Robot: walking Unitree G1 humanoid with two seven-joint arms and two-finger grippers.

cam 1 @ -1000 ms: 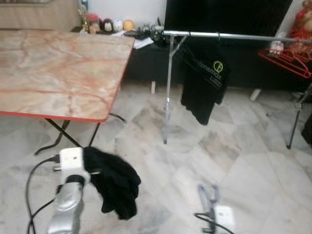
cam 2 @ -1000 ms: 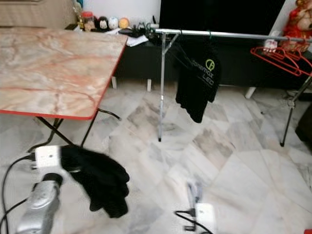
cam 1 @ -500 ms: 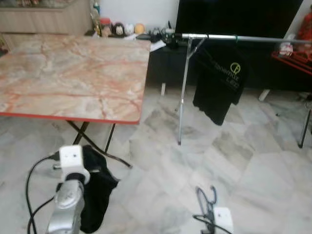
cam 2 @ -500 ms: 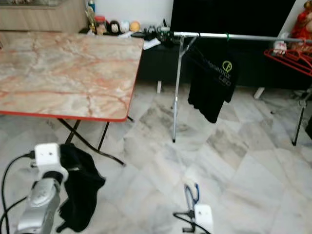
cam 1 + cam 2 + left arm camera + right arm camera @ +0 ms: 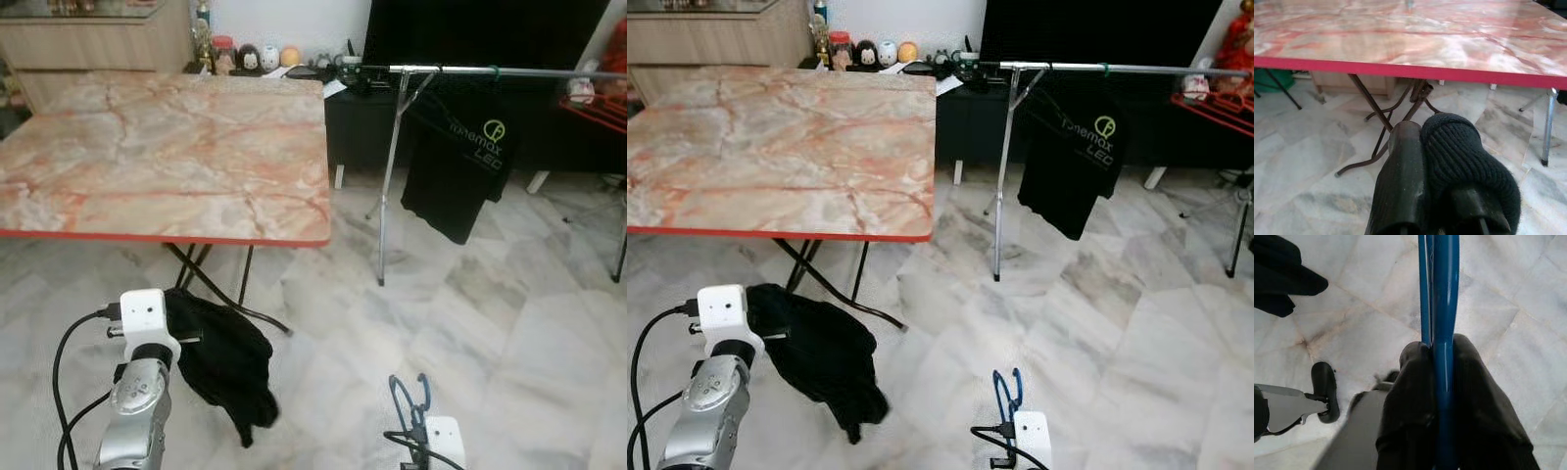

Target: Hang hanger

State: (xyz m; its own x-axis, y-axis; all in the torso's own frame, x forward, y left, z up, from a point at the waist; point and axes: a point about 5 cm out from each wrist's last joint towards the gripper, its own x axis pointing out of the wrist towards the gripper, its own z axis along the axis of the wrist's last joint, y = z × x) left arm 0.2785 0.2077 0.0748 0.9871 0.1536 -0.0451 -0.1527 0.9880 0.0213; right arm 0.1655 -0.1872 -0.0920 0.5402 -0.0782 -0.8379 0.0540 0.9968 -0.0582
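Observation:
My right gripper (image 5: 1442, 352) is shut on a blue hanger (image 5: 1440, 289), which also rises from the right wrist low in the right eye view as the same blue hanger (image 5: 1007, 390). At the lower left, my left gripper (image 5: 1422, 142) is shut on a black garment (image 5: 230, 362), whose cloth drapes down toward the marble floor. A silver clothes rail (image 5: 490, 70) stands ahead to the right, well away from both grippers. A black T-shirt (image 5: 460, 166) with a green logo hangs on it.
A marble-top folding table (image 5: 167, 147) with a red edge stands close on the left, its crossed legs behind the garment. Red hangers (image 5: 1215, 103) hang at the far right. A dark TV cabinet (image 5: 358, 113) with small items lines the back wall.
The whole picture has shifted, so the camera moved: table and rail now sit further right. The black garment has swung under my left gripper and now spreads to the right.

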